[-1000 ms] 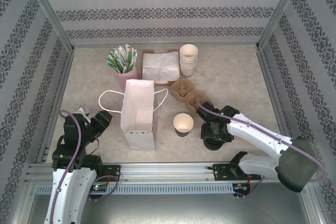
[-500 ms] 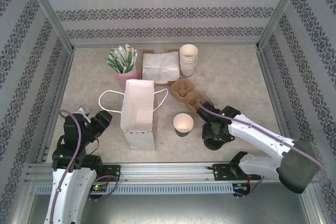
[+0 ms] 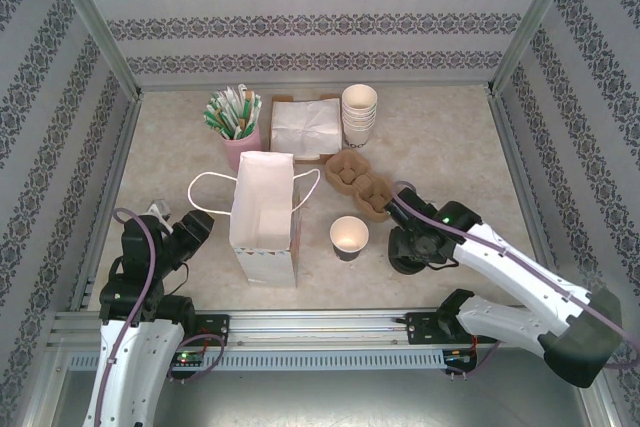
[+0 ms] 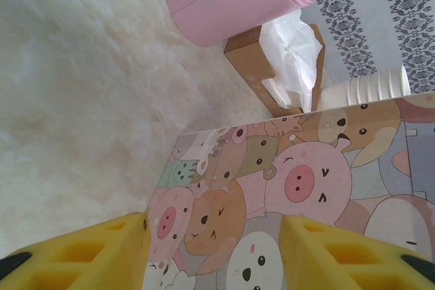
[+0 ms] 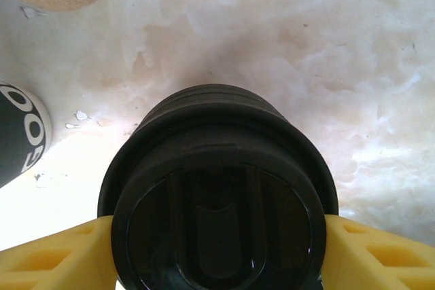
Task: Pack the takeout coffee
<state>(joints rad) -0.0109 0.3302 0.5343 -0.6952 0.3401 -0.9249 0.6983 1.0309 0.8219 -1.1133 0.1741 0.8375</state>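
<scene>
Two arms sit at the near edge of the table [image 3: 450, 137]. The cup [image 3: 349, 237] stands upright near the middle, open at the top, dark print on its side. It is just right of the bag [image 3: 265, 217] and outside it, with the cardboard carrier [image 3: 358, 182] just beyond on the far side.

The right gripper [image 3: 408, 247] is low over the table just right of the cup. In its wrist view its yellow fingers [image 5: 61, 252] press on either side of a round black lid [image 5: 217, 134] — more black rims show under it, so it may top a stack. The cup's printed side [image 5: 17, 144] shows at the left edge there, apart from the lid.

The left gripper [image 3: 195, 229] hangs just left of the bag, jaws spread with nothing between them — its wrist view looks at the bag's cartoon-animal side [image 4: 292, 188].

The bag stands upright, mouth open, handles looping out at its left and right sides. At the far side, left to right, are a pink holder [image 3: 240, 147] of green-and-white packets, a napkin box [image 3: 303, 127] and stacked cream cups [image 3: 359, 112].
</scene>
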